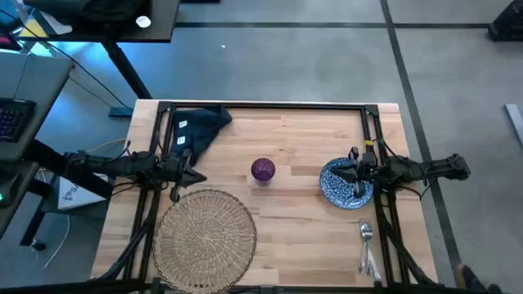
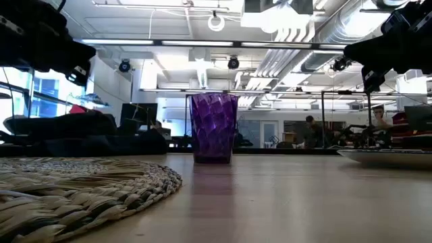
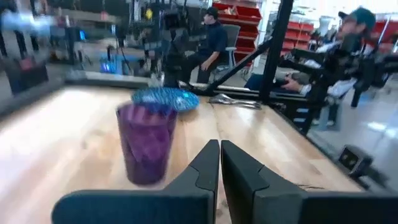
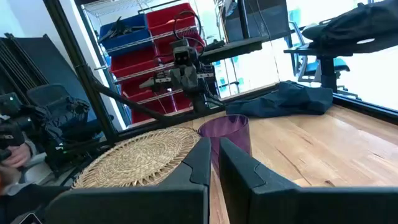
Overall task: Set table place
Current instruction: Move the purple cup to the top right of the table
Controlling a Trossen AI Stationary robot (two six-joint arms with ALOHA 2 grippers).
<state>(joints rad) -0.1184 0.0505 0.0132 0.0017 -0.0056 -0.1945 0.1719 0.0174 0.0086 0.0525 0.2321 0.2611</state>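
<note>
While both dark arms hang above it, a large light butcher-block wooden table [image 1: 286, 135] with a black rail frame fills the overhead view, standing on a grey concrete floor. Beyond the table, the low view shows an open workshop with ceiling pipes, strip lights, desks and seated people; red storage bins line shelves behind.

A round woven wicker mat [image 1: 204, 238] lies at the near edge, toward the left corner. A small purple faceted cup [image 1: 262, 169] stands upright near the table's middle. A blue-white speckled round plate [image 1: 343, 186] sits flat toward the right edge. Silver cutlery [image 1: 367, 245] lies by the near right corner, its long axis running from the near edge toward the far edge. A crumpled dark navy cloth napkin [image 1: 198, 126] rests at the far left corner.

The left gripper [image 1: 194, 175] hovers between napkin and mat, fingers pressed together and empty. The right gripper [image 1: 339, 172] hovers over the plate, fingers likewise closed on nothing.
</note>
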